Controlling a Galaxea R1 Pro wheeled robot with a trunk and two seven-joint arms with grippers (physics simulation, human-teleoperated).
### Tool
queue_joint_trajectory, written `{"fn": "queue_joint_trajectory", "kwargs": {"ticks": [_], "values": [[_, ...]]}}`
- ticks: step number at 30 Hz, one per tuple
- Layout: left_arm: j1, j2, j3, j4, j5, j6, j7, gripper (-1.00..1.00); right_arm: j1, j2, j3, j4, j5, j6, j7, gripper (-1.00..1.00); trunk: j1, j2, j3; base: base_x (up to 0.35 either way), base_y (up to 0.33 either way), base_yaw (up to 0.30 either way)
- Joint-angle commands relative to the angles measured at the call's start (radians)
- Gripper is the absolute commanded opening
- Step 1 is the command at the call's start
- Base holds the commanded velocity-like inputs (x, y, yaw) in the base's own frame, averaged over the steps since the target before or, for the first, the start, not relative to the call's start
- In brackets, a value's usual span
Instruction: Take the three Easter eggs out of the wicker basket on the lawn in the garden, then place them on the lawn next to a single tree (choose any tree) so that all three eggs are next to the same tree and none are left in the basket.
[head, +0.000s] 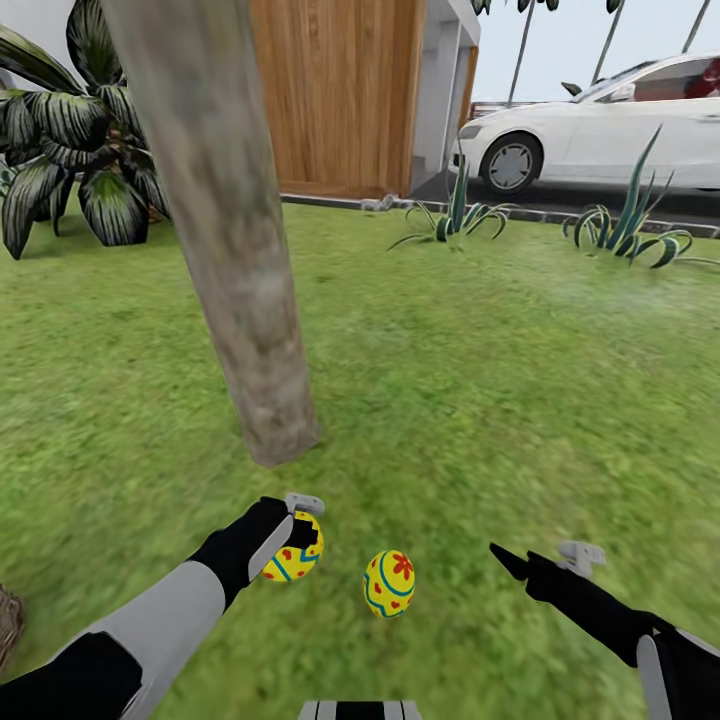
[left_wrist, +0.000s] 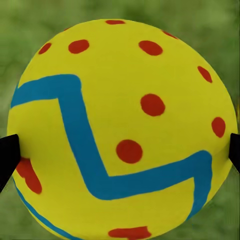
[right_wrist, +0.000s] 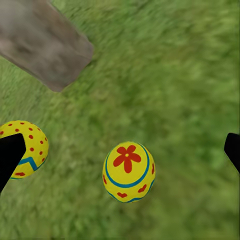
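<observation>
My left gripper (head: 298, 537) is shut on a yellow Easter egg (head: 288, 562) with red dots and a blue zigzag (left_wrist: 120, 115), low over the lawn (head: 480, 380) just in front of the tree's pale trunk (head: 232, 260). In the left wrist view its dark fingertips (left_wrist: 7, 156) press the egg's two sides. A second egg (head: 389, 583), with a red flower (right_wrist: 128, 171), lies on the grass a little to the right. My right gripper (head: 512, 563) hovers open further right, with nothing in it. A sliver of brown wicker, perhaps the basket (head: 8, 622), shows at the left edge. The third egg is out of view.
Large dark-leaved plants (head: 70, 150) stand back left of the trunk. A wooden wall (head: 340, 95) and spiky plants (head: 455, 215) border the lawn's far edge, and a white car (head: 600, 125) is parked beyond. Open grass stretches to the right of the tree.
</observation>
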Motion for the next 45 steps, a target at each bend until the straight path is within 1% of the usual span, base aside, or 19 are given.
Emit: {"fn": "queue_joint_trajectory", "kwargs": {"ticks": [1,6,13,26,28,32,37,45], "values": [[-0.001,0.001,-0.006,-0.001,0.01,0.003,0.01,-1.0,-0.001,0.001,-0.002,-0.001,-0.004,0.008,0.003,1.0,0.0,0.0,-0.001,0.195,-0.102,-0.016],[-0.001,0.001,-0.007,-0.001,0.01,0.003,0.012,-1.0,-0.001,0.001,-0.002,-0.001,-0.004,0.008,0.004,1.0,0.0,0.0,0.003,0.156,-0.175,-0.112],[-0.001,0.001,-0.005,-0.002,0.011,0.002,0.012,-1.0,0.0,0.0,-0.002,-0.001,-0.004,0.008,0.0,1.0,0.0,0.0,0.003,0.019,-0.025,-0.023],[-0.001,0.001,-0.007,-0.001,0.01,-0.002,0.012,-1.0,-0.001,0.0,-0.003,-0.004,-0.005,0.008,0.006,1.0,0.006,-0.003,-0.047,0.0,0.0,0.0],[-0.001,0.001,-0.007,-0.001,0.01,-0.034,0.012,-1.0,-0.001,0.0,-0.003,-0.004,-0.005,0.008,0.006,1.0,0.007,-0.004,-0.054,0.0,0.0,0.0],[-0.001,0.001,-0.011,0.0,0.009,-0.076,0.007,-1.0,-0.001,0.0,-0.002,-0.002,-0.005,0.008,0.005,1.0,0.009,-0.005,-0.07,0.0,0.0,0.0],[-0.001,-0.003,-0.015,0.072,0.008,-0.114,0.002,-1.0,-0.001,0.0,-0.002,-0.001,-0.005,0.008,0.005,1.0,0.011,-0.006,-0.089,0.0,0.0,0.0],[-0.001,-0.004,-0.016,0.084,0.01,-0.129,0.001,-1.0,-0.001,0.0,-0.002,0.0,-0.004,0.008,0.006,1.0,0.015,-0.008,-0.12,0.0,0.0,0.0]]}}
